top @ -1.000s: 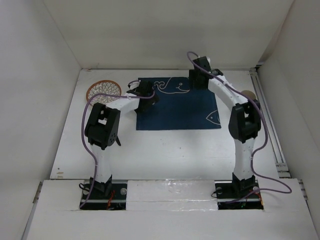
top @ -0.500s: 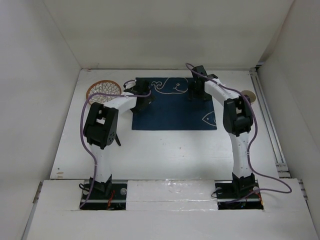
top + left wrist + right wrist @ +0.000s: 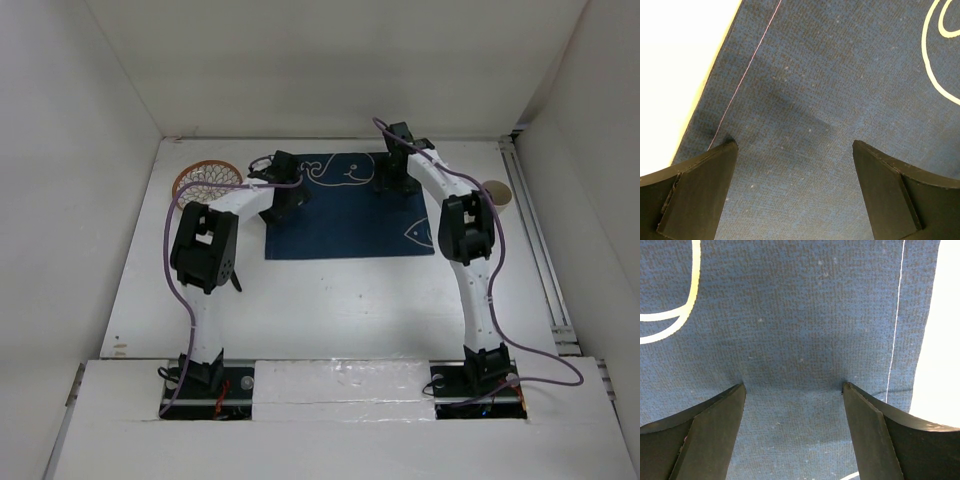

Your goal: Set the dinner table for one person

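While both arms reach out over the dinner table (image 3: 330, 300), each bends at a raised elbow and angles its forearm inward toward the far side; the left arm goes up from its near-left base, elbow above the table's left part, forearm running far and rightward; the right arm mirrors it from the near-right base, forearm running far and leftward; both wrists pitch down over a navy placemat (image 3: 345, 215) that lies flat on the far middle of the table

Left gripper (image 3: 284, 198) sits over the mat's far-left area; in the left wrist view the left gripper (image 3: 795, 145) has its fingers spread wide with nothing between them, tips down at the cloth, one tip right by the stitched left hem, white table (image 3: 670, 50) showing beyond that edge

Right gripper (image 3: 392, 180) sits over the mat's far-right area beside the whale drawing (image 3: 340, 172); in the right wrist view the right gripper (image 3: 792, 385) is likewise spread wide and empty, both tips appear to press on the cloth, right hem and table (image 3: 947, 315) just off to the side

A round patterned plate (image 3: 205, 178) lies on the table at far left, just beside the left forearm; a small tan cup stands at far right, apart from the placemat; purple cables (image 3: 172, 250) loop along both arms
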### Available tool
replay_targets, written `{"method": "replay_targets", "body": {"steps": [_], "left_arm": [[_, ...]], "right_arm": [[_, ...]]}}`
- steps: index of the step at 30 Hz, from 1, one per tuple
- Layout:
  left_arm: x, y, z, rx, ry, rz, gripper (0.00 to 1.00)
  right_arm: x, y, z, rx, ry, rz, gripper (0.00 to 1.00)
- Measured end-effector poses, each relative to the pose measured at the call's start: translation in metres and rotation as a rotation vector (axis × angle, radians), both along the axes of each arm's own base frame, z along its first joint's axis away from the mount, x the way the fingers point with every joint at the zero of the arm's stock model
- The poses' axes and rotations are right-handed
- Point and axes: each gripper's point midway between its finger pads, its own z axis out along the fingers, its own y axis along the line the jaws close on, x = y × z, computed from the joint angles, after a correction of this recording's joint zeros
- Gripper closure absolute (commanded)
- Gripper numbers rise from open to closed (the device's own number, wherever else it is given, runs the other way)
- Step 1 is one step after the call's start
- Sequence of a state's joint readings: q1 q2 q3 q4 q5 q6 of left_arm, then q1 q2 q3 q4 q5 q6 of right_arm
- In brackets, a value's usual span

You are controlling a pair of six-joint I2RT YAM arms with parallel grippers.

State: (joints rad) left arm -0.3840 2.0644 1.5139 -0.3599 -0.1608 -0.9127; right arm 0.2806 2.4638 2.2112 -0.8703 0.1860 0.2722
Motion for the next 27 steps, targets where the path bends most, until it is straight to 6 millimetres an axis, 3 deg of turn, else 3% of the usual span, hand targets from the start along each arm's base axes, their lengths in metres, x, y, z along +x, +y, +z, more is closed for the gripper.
{"method": "replay_targets", "body": {"steps": [23, 27], "left_arm": [[-0.001, 0.0, 0.003, -0.014, 0.025, -0.021, 0.0], [-0.002, 0.0, 0.016, -0.006, 0.044, -0.02, 0.0]], "right_arm": [[-0.003, -0.003, 0.0, 0.009, -0.006, 0.004, 0.16], [-0.006, -0.004, 0.011, 0.026, -0.03, 0.016, 0.16]]}}
